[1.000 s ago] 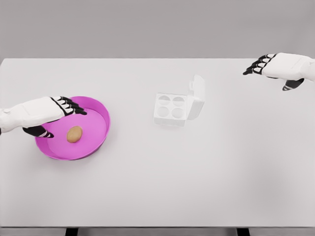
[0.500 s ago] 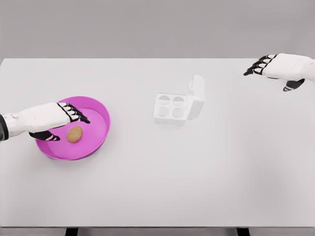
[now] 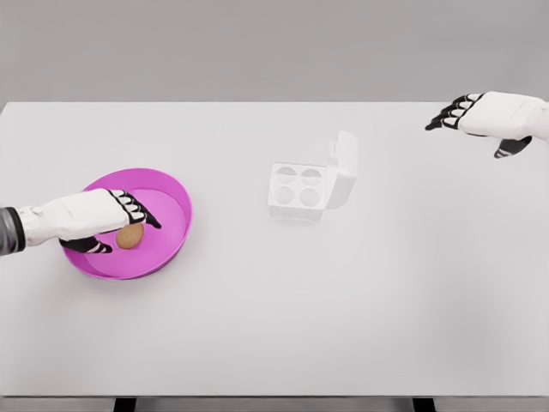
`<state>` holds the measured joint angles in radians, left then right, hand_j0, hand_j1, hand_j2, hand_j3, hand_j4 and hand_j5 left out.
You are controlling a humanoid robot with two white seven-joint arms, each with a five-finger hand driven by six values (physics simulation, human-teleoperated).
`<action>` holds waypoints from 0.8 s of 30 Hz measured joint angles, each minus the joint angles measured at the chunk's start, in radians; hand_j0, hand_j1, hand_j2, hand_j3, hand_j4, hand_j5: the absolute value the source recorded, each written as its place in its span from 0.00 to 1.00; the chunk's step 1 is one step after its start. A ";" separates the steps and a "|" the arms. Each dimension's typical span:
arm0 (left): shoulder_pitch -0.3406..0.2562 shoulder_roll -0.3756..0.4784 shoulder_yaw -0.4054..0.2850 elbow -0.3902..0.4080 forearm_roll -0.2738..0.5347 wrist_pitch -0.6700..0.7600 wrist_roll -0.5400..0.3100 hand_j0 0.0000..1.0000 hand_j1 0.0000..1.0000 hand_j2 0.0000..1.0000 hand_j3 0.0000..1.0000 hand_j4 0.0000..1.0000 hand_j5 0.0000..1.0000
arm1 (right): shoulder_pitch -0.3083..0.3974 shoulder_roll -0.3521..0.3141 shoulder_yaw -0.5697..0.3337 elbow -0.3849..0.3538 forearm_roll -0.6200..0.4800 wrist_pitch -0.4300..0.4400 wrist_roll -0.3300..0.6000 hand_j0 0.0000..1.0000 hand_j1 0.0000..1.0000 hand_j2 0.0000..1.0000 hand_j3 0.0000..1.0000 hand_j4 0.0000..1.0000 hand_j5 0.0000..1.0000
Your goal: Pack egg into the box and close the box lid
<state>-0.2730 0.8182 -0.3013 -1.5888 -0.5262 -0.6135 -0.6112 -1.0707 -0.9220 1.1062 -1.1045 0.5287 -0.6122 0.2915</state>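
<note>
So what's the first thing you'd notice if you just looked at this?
The bright pink bowl at the table's left jumps out, with a brown egg inside and the left hand reaching over it. Then the open white egg box in the middle, its four cups empty, and the right hand hovering at the far right.

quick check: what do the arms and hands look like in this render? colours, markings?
Both arms are smooth white shells. The left hand has a white back and black fingers with white bands at the joints; a dark grey cuff shows on its forearm at the picture's edge. The right hand matches: white back, black banded fingers, black thumb. No cables or lettering are visible.
</note>
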 measured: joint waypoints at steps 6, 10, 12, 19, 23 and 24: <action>0.000 -0.007 -0.002 0.005 -0.006 0.000 0.000 0.84 0.84 0.84 0.84 0.84 0.84 | 0.000 0.001 0.000 0.000 0.000 0.000 0.000 1.00 1.00 1.00 1.00 1.00 1.00; 0.000 -0.011 -0.002 0.007 -0.007 0.000 0.000 0.83 0.83 0.83 0.83 0.83 0.83 | 0.000 0.001 0.000 0.000 0.000 0.000 0.000 1.00 1.00 1.00 1.00 1.00 1.00; 0.000 -0.014 -0.003 0.008 -0.008 0.000 0.000 0.82 0.82 0.82 0.82 0.82 0.82 | 0.000 0.001 0.000 0.000 0.000 0.000 0.000 1.00 1.00 1.00 1.00 1.00 1.00; 0.000 -0.019 -0.008 0.021 -0.008 0.000 0.000 0.82 0.82 0.82 0.82 0.82 0.82 | -0.002 0.002 0.000 0.000 0.000 0.000 0.000 1.00 1.00 1.00 1.00 1.00 1.00; 0.000 -0.025 -0.009 0.027 -0.009 0.000 0.000 0.81 0.81 0.81 0.81 0.81 0.81 | -0.002 0.002 0.000 0.000 0.000 0.000 0.000 1.00 1.00 1.00 1.00 1.00 1.00; 0.000 -0.026 -0.010 0.027 -0.010 0.000 0.000 0.81 0.81 0.81 0.81 0.81 0.81 | -0.002 0.002 0.000 0.001 0.000 0.000 0.000 1.00 1.00 1.00 1.00 1.00 1.00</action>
<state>-0.2730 0.7921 -0.3109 -1.5614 -0.5357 -0.6134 -0.6112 -1.0723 -0.9199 1.1061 -1.1040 0.5286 -0.6122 0.2919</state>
